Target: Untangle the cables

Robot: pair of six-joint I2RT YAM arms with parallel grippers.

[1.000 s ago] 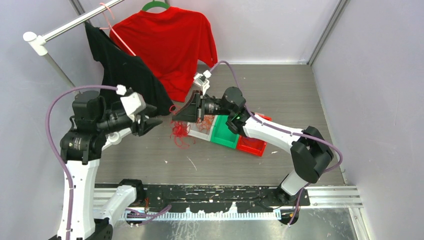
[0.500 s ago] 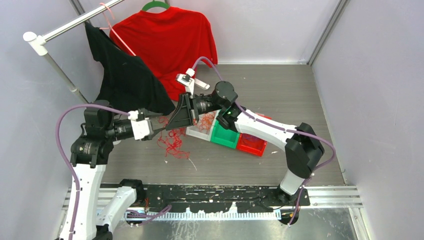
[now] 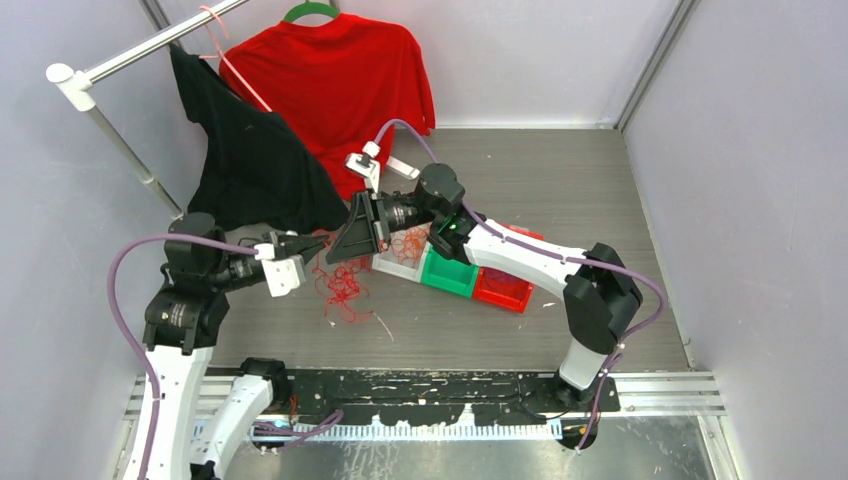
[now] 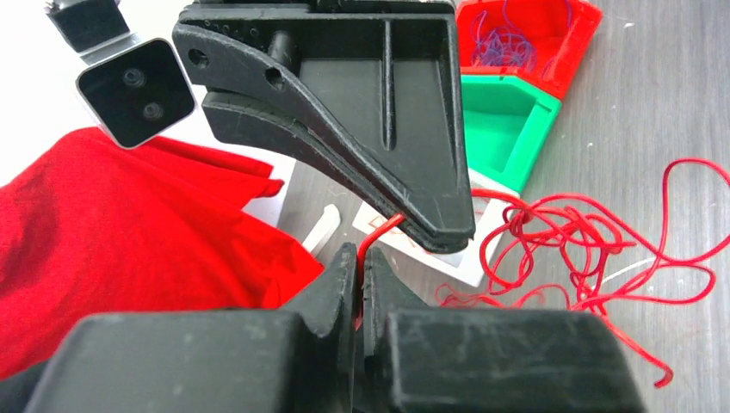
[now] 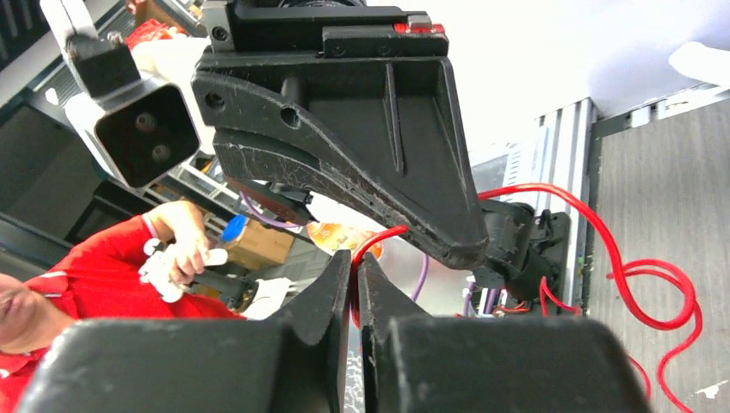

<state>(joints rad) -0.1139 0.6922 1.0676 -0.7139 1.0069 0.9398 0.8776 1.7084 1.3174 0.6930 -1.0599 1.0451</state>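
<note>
Where left tool [image 4: 360, 262] pinches, cables [image 3: 340, 285] trail beside.

You have red cables [image 3: 340, 285] on a grey, wood-grained table [image 3: 600, 190] and purple cables [image 4: 508, 39] in a red bin [image 4: 578, 47]. Beside it you see a green bin [image 4: 495, 120], a red T-shirt [image 3: 330, 80] and a black T-shirt [image 3: 250, 160].

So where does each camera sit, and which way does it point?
Top external: above and behind the arms, looking down at the table; both arms show.
Left wrist: on the left gripper, facing the right gripper and green bin; own fingers show.
Right wrist: on the right gripper, facing the left one; own fingers show.
Both wrist views share the red cable each gripper pinches.
</note>
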